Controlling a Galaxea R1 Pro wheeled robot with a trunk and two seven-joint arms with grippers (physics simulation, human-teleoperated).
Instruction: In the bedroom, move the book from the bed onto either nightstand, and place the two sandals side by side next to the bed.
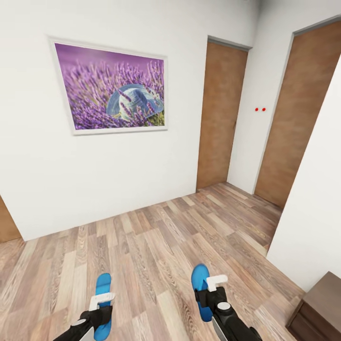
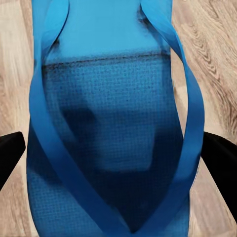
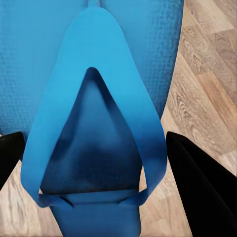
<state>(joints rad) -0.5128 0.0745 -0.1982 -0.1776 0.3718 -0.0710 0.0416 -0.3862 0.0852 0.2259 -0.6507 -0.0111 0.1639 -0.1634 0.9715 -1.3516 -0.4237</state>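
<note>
While the white wall point(image 1: 118, 189) and plank floor point(image 1: 156, 246) stretch ahead, each pincer grips a blue sandal: left pincer point(image 1: 97, 310) clamped on the left sandal point(image 1: 103, 303), right pincer point(image 1: 210, 296) on the right sandal point(image 1: 201, 290); held by thin edges, either might slip during a turn

A big picture of purple flowers point(image 1: 110, 86) hangs on the white wall point(image 1: 118, 166). Two brown doors point(image 1: 220, 116) stand nearby.
</note>
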